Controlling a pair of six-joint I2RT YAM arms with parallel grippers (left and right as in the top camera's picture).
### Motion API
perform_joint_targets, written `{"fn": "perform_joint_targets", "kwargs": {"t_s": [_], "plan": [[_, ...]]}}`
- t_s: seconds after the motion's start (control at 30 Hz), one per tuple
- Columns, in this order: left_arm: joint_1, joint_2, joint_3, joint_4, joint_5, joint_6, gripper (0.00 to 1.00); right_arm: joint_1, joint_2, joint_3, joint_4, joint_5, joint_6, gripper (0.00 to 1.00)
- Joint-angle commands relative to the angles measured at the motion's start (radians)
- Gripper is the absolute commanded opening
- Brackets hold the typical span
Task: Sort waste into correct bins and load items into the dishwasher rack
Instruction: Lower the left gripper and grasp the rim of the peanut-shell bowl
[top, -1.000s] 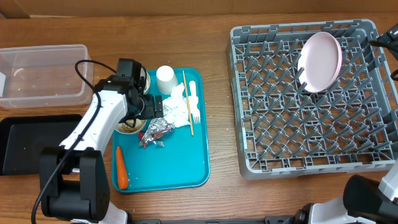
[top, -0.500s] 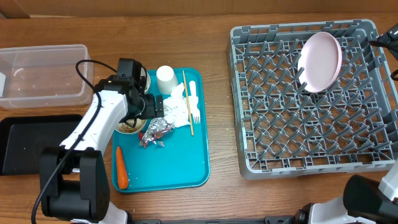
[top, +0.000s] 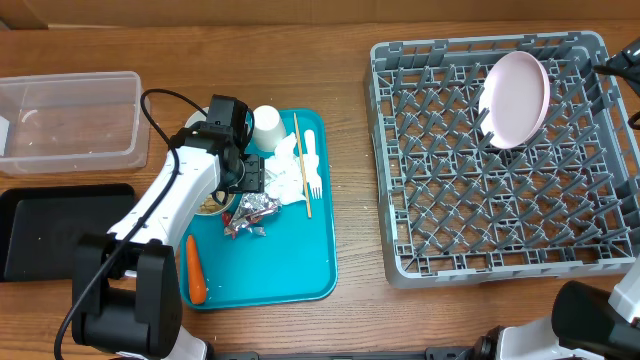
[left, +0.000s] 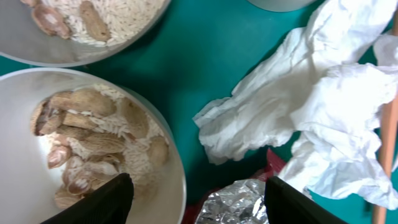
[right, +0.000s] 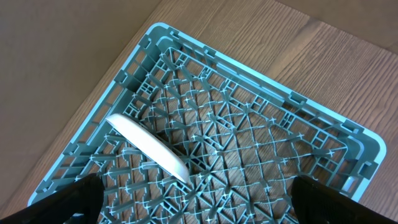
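Observation:
On the teal tray (top: 290, 270), my left gripper (top: 250, 180) hangs low and open. In the left wrist view its jaws (left: 199, 208) straddle the rim of a white bowl (left: 171, 180) holding pale nuts and white rice (left: 93, 143) and the crumpled foil wrapper (left: 239, 205). Neither is gripped. The white napkin (left: 298, 106) lies just beyond, with the wooden stick (top: 301, 165) and fork (top: 313, 160) at its right. The cup (top: 266, 124) and carrot (top: 195, 270) are also on the tray. My right gripper (right: 199, 208) hovers open above the grey rack (right: 261, 124), where the plate (right: 149, 149) stands on edge.
A second bowl (left: 93, 43) of nuts sits behind the first. The clear tub (top: 70, 120) and the black tray (top: 50, 225) lie to the left of the teal tray. In the overhead view the rack (top: 500, 170) fills the right side, with the plate (top: 515, 98) at its back.
My left arm has shifted to the right, with the gripper still at the bowl, and its jaws have narrowed. The right arm has not moved.

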Motion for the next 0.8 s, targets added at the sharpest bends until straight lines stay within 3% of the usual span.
{"fn": "perform_joint_targets", "kwargs": {"t_s": [0.0,0.77], "plan": [[-0.002,0.011,0.013,0.000,-0.062,0.007,0.69,0.000,0.003,-0.002,0.002,0.002,0.008,1.00],[-0.001,0.107,0.001,0.049,-0.058,-0.008,0.68,0.000,0.003,-0.002,0.002,0.002,0.008,1.00]]}}
